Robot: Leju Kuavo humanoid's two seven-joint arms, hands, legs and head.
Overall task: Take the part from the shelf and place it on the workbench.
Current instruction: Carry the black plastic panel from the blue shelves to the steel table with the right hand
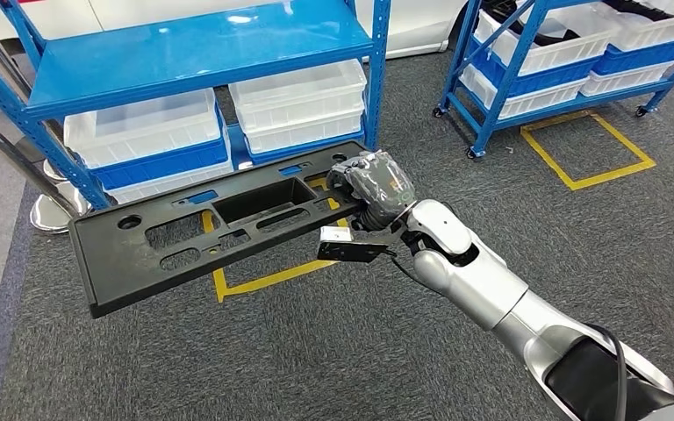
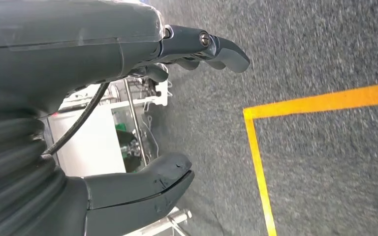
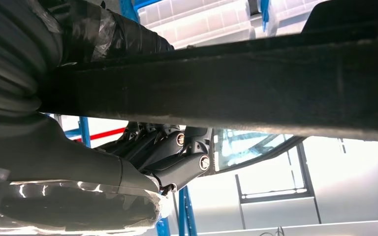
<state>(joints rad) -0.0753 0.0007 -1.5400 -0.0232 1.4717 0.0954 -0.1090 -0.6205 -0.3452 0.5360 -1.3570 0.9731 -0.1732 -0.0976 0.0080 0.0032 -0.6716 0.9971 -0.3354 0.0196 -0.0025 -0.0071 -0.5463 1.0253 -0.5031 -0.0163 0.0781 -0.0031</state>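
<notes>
From the head view, my right hand (image 1: 376, 186) grips the black part (image 1: 219, 224) by one end, clear of the shelf (image 1: 202, 48). My left hand (image 2: 128, 118) hangs spread, holding nothing. Right wrist: fingers (image 3: 177, 160) wrap over the top; I should keep it level.

No readable text, labels, brand marks or numbers in any of the three views. The nearest thing to signage is the yellow floor tape (image 1: 579, 149) outlining squares on the grey carpet, and it carries no lettering. The white bins (image 1: 298, 105) on the blue shelf (image 1: 193, 48) show no legible tags, and the black part (image 1: 228, 224) shows no markings.
</notes>
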